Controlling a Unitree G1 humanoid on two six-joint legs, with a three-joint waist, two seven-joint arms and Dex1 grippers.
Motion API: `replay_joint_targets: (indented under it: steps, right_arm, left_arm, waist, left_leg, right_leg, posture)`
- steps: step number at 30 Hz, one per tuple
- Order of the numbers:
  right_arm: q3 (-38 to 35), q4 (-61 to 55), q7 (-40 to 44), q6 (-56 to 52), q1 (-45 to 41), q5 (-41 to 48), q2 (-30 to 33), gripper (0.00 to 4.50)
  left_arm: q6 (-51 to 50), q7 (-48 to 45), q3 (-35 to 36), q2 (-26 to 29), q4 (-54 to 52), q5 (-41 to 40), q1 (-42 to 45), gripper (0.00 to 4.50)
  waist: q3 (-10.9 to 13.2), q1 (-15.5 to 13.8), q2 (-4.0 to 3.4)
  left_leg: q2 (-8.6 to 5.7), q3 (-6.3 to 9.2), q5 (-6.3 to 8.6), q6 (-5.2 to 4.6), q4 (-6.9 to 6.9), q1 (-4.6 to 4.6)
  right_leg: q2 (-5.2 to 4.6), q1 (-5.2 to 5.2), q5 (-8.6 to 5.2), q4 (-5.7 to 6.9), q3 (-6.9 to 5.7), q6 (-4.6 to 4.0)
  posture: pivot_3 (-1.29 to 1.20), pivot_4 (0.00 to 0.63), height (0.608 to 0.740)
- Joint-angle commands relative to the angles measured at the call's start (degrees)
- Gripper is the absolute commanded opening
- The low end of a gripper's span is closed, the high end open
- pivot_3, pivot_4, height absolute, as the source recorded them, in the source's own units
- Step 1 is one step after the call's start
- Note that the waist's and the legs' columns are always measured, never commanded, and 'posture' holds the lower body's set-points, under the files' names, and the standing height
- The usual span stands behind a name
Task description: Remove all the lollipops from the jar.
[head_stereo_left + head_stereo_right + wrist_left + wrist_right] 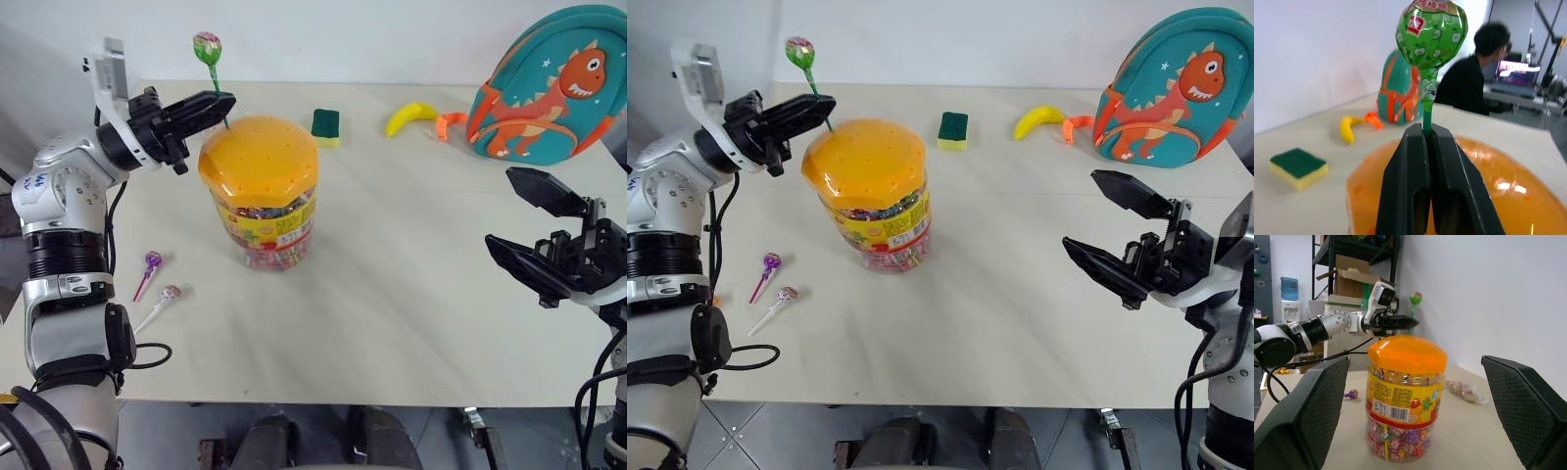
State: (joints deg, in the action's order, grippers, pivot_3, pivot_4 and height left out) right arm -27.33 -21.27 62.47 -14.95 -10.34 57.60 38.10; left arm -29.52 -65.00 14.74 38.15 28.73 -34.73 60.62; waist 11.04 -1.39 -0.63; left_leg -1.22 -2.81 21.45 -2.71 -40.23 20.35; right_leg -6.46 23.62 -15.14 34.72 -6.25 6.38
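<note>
The jar [260, 193] stands upright on the pale desk [411, 294], toward its left half, its orange domed lid on and wrapped candies showing through the clear wall below the yellow-red label. Just above the lid's far left edge, the left end effector [223, 102] has its black fingers pressed together on the green stick of a lollipop [208, 46], whose green wrapped head stands upright above the fingers. Two more lollipops lie on the desk left of the jar, near the front edge: one with a purple stick [149, 271] and one with a white stick [162, 303], close beside each other.

The right end effector [534, 227] hangs over the desk's right side, well apart from the jar, fingers spread wide and holding nothing.

Along the far edge lie a green-and-yellow sponge [326, 126], a banana [409, 117] and a teal dinosaur backpack [549, 86]. A plain white wall rises behind. In the left wrist view a person [1474, 73] sits beyond the desk at a lit screen [1520, 72]; the right wrist view shows shelving with cardboard boxes [1354, 279].
</note>
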Motion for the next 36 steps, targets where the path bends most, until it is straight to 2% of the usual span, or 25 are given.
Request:
replay_joint_targets:
  steps: [1, 3, 7, 11, 14, 16, 18, 22, 25, 35, 36]
  right_arm:
    - [0.11, -0.94, 0.52, 0.51, -0.99, 0.5, -0.04, 4.5]
    - [0.62, -0.4, 1.05, 0.25, -1.54, 0.6, 0.03, 4.5]
    - [2.8, 1.16, 2.68, -0.71, -3.48, 0.74, 0.21, 4.5]
    - [5.45, 2.64, 6.2, -0.93, -3.86, -0.59, 0.39, 4.5]
    - [8.15, 4.2, 10.33, -0.06, -4.47, -2.94, 0.71, 4.5]
    - [10.38, 5.33, 13.0, 0.43, -5.03, -4.59, 0.52, 4.5]
    - [12.29, 6.44, 14.95, 0.69, -5.61, -5.81, 0.12, 4.5]
    - [15.72, 8.3, 19.33, 1.94, -6.08, -8.82, 0.3, 4.5]
    - [16.71, 9.73, 20.27, 2.7, -6.99, -10.23, 0.03, 4.5]
    - [18.09, 11.42, 20.25, 3.21, -8.32, -11.96, -1.43, 4.5]
    - [18.03, 11.38, 20.18, 3.05, -8.23, -11.97, -1.36, 4.5]
  left_arm:
    - [-2.49, 1.29, 5.41, 3.89, -3.76, -3.78, 1.07, 0.01]
    - [-3.78, 2.25, 7.48, 6.12, -4.28, -4.48, -0.03, 0.01]
    - [-4.82, 4.4, 9.56, 18.03, -5.76, 1.34, -10.52, 0.01]
    - [-8.78, 4.48, 16.07, 26.67, -10.58, 4.13, -30.04, 0.01]
    - [-10.45, 4.63, 23.41, 27.45, -15.1, 6.44, -47.3, 0.01]
    - [-9.11, 5.84, 26.63, 24.48, -19.12, 8.76, -58.69, 0.01]
    - [-7.49, 7.28, 27.77, 21.16, -22.36, 9.13, -64.84, 0.01]
    - [-10.13, 14.08, 29.76, 16.43, -27.13, 8.47, -67.06, 0.01]
    - [-10.54, 13.46, 28.98, 14.59, -29.91, 6.89, -68.83, 0.01]
    - [-14.64, 15.74, 24.36, 15.15, -29.46, 5.62, -65.36, 0.01]
    - [-16.08, 16.54, 24.31, 15.25, -29.13, 5.38, -64.79, 0.24]
  waist:
    - [0.02, 0.06, 0.03]
    - [0.02, 0.24, 0.03]
    - [0.02, 1.71, 0.0]
    - [0.02, 1.58, 0.0]
    - [0.02, 1.58, 0.0]
    - [0.03, 1.46, -0.01]
    - [0.03, 0.87, -0.02]
    - [0.01, -0.06, 0.07]
    - [0.01, 0.15, 0.03]
    - [0.02, 1.29, -0.02]
    - [0.02, 1.43, -0.02]
  left_leg:
    - [0.0, 0.01, 0.0, 0.0, 0.0, 0.0]
    - [0.02, 0.03, 0.0, 0.01, 0.01, 0.0]
    - [0.04, -0.04, 0.01, 0.02, 0.19, -0.12]
    - [0.13, 0.02, 0.03, 0.07, 0.2, -0.09]
    - [0.14, 0.1, 0.1, 0.05, 0.19, -0.06]
    - [0.15, 0.19, 0.15, 0.05, 0.2, -0.03]
    - [0.15, 0.29, 0.19, 0.05, 0.2, -0.03]
    - [0.15, 0.5, 0.21, 0.07, 0.17, 0.02]
    - [0.1, 0.54, 0.21, 0.07, 0.18, 0.02]
    - [0.02, 0.53, 0.21, 0.06, 0.26, 0.01]
    - [0.02, 0.53, 0.21, 0.06, 0.26, 0.01]
  right_leg:
    - [0.01, 0.0, 0.0, 0.0, 0.0, 0.0]
    - [0.0, 0.01, 0.0, -0.01, 0.0, 0.0]
    - [0.0, 0.03, -0.01, -0.01, 0.09, -0.02]
    - [-0.12, 0.04, -0.04, -0.09, 0.16, -0.06]
    - [-0.21, 0.02, -0.04, -0.12, 0.34, -0.07]
    - [-0.29, 0.0, -0.05, -0.21, 0.38, -0.09]
    - [-0.33, -0.04, -0.05, -0.27, 0.34, -0.1]
    - [-0.46, -0.1, -0.06, -0.39, 0.27, -0.12]
    - [-0.55, -0.09, -0.07, -0.34, 0.25, -0.13]
    - [-0.61, -0.08, -0.08, -0.3, 0.15, -0.15]
    - [-0.61, -0.07, -0.08, -0.29, 0.15, -0.15]
  posture:
    - [0.0, 0.15, 0.74]
    - [0.0, 0.15, 0.74]
    - [0.0, 0.15, 0.74]
    - [0.0, 0.15, 0.74]
    - [0.0, 0.15, 0.74]
    - [0.0, 0.15, 0.74]
    - [0.0, 0.15, 0.74]
    - [0.0, 0.15, 0.74]
    - [0.0, 0.15, 0.74]
    - [0.0, 0.15, 0.74]
    - [0.0, 0.15, 0.74]
